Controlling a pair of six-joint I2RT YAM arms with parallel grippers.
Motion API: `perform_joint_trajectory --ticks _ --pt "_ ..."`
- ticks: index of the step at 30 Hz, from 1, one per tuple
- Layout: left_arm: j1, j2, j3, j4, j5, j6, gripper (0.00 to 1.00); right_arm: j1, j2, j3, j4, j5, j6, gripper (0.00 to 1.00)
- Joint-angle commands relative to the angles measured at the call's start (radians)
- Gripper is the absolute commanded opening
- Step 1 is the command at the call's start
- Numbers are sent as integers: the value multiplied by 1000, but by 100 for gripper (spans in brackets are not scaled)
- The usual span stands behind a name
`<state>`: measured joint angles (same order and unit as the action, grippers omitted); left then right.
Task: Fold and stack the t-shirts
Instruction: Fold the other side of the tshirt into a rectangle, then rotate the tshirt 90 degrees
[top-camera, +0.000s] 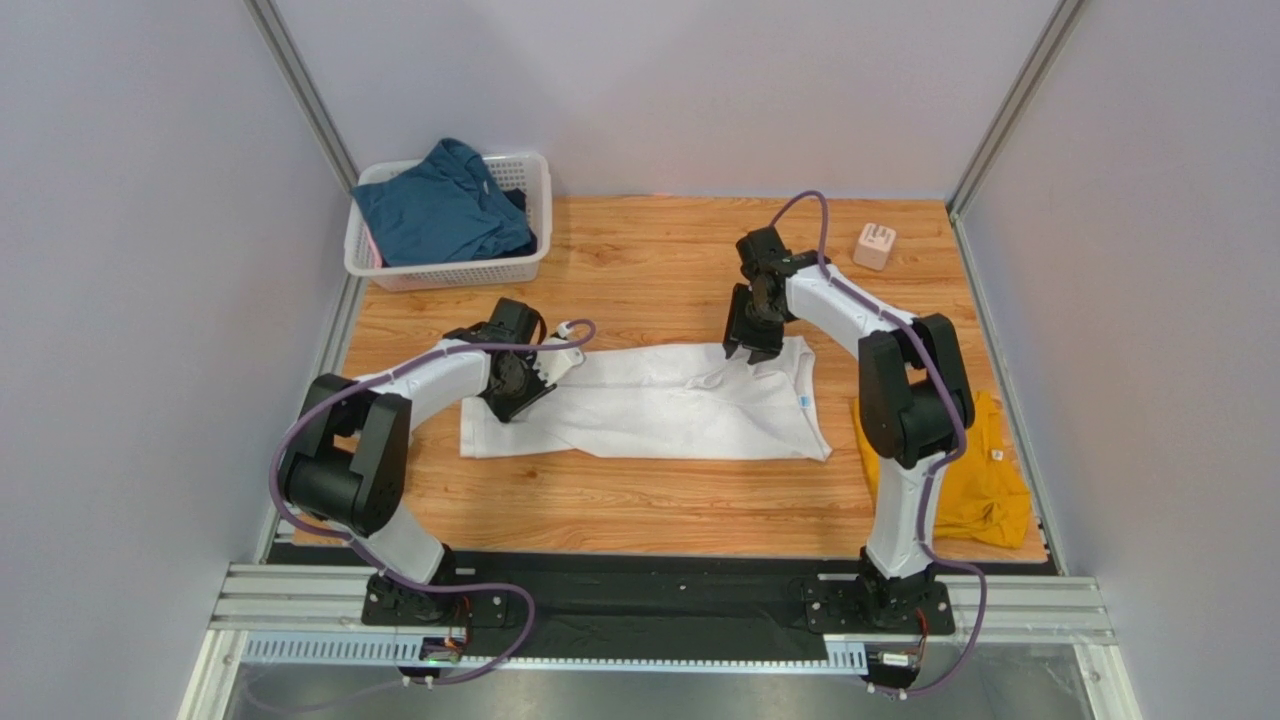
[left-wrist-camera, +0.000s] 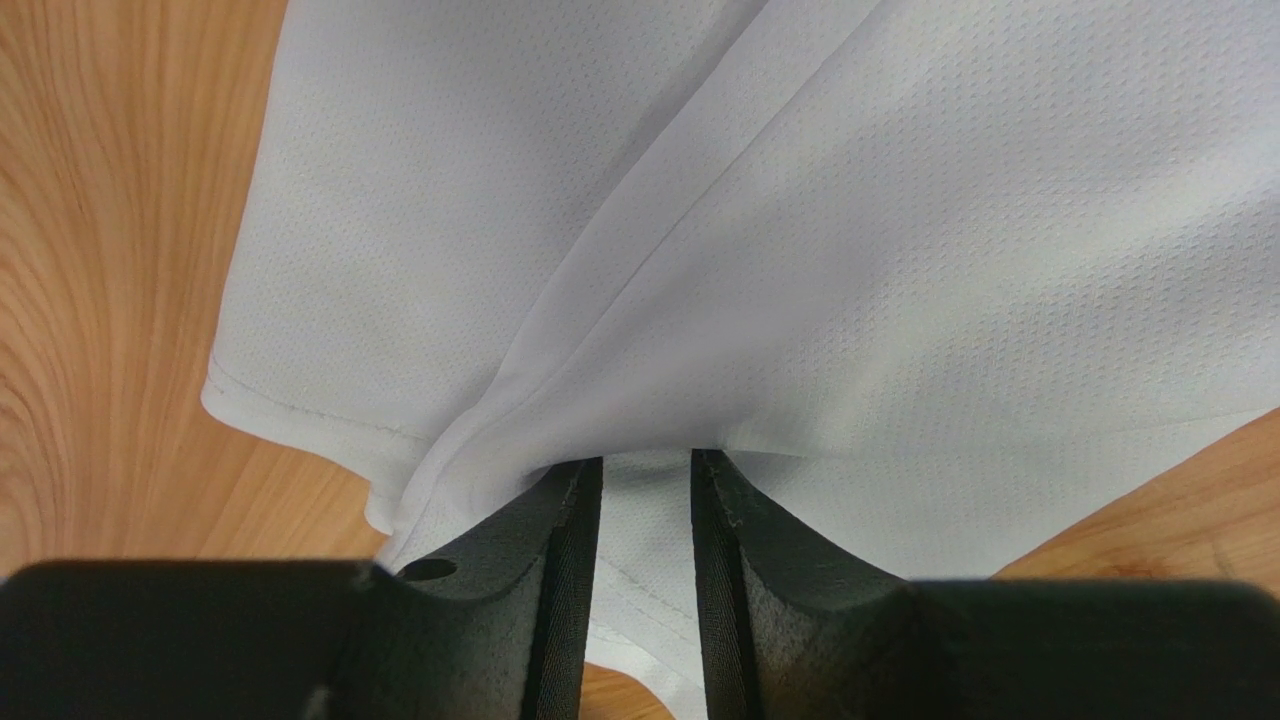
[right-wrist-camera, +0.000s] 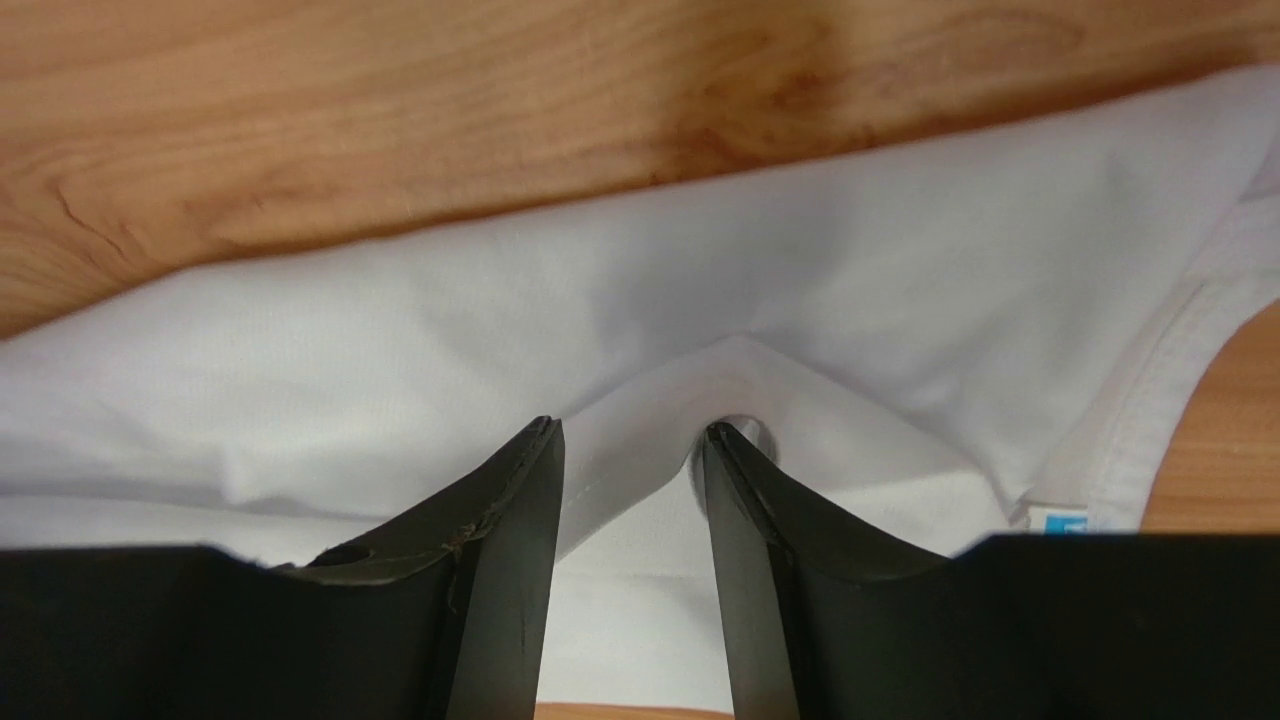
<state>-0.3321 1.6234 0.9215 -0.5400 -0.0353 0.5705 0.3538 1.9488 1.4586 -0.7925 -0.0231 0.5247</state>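
My left fingers (left-wrist-camera: 559, 578) and right fingers (right-wrist-camera: 504, 578) are each part open over the white shirt (top-camera: 676, 417). It lies left-to-right, so I'd fold toward the desk's (top-camera: 646, 513) near edge.

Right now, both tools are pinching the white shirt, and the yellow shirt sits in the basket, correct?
Not quite. The top view shows the dark teal shirt in the basket; the yellow shirt lies on the table, at its right edge. The left tool and right tool don't pinch the white shirt.
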Motion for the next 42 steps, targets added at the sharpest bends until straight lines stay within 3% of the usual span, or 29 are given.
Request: perform_joint_trajectory --ticks 1,7,14,16,21,27,34,42 --pt "5 -56 -29 -12 -3 23 35 -30 96 159 12 -6 -20 44" --pt "5 -79 -10 -41 9 17 35 -38 142 400 -46 -54 -41 49" --pt "5 -91 5 -52 5 2 35 -49 119 649 -203 22 -78 64" --pt "5 -102 13 -48 -11 -4 35 -46 47 600 -212 8 -71 64" --pt "5 -131 88 -60 -17 -20 35 -24 -187 140 -71 -133 21 60" --pt "5 -126 214 -121 -3 -40 35 -18 -254 -125 -53 -60 31 54" --pt "5 -86 214 -133 -6 -29 35 -18 -235 -173 -143 15 81 42" --pt "5 -94 171 -120 -5 -14 35 -16 -79 -113 -227 77 109 38"
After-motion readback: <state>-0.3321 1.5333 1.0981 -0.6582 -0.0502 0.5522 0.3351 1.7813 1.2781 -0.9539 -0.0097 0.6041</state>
